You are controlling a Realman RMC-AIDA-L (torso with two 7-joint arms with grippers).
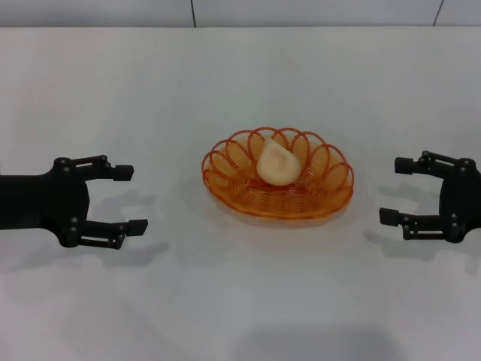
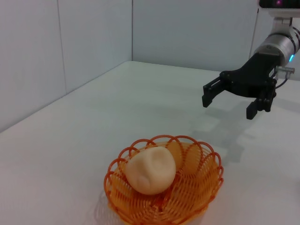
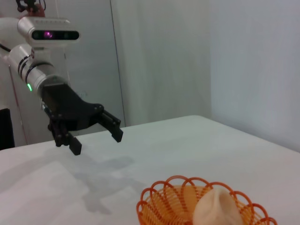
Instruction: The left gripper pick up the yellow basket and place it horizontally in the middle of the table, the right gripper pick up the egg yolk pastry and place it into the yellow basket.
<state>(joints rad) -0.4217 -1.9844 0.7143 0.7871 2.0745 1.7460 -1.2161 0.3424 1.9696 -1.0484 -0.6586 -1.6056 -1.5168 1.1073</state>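
head: high, looking forward and down on the counter [image 1: 240,301] | left wrist: low from left, faces right gripper [image 2: 229,99] | right wrist: low from right, faces left gripper [image 3: 96,134] | shared: orange basket [image 1: 331,197] with egg yolk pastry [image 1: 278,162], nearest in wrist views

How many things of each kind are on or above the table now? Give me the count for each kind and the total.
Orange basket: 1
Egg yolk pastry, lying in the basket: 1
Robot hands, both open and empty: 2, the left hand and the right hand
Total: 4
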